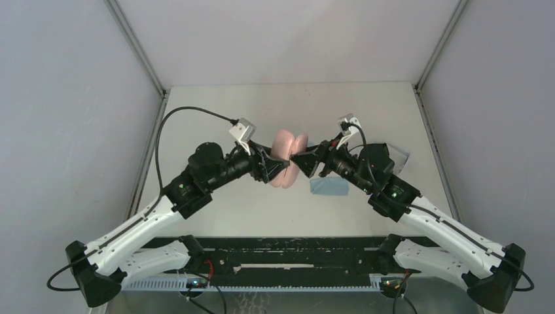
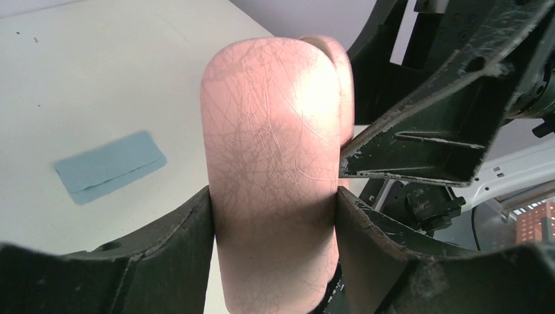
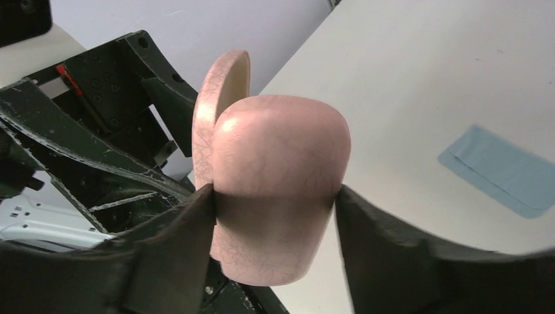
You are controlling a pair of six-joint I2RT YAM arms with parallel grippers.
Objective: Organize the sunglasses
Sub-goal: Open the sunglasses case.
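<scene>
Left gripper (image 1: 276, 168) clamps one half of open pink glasses case (image 1: 290, 152); right gripper (image 1: 303, 163) clamps other half; light-blue cloth (image 1: 329, 187) beside right gripper.

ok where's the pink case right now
Top view, mid-table: the pink case is gripped between the left hand and right hand, with the blue cloth just to its right.

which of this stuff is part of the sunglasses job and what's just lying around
In the job:
- pink case, open, gripped by the left end effector and the right end effector
- sunglasses: not in view

Lying about:
- blue cloth, flat and untouched
</scene>
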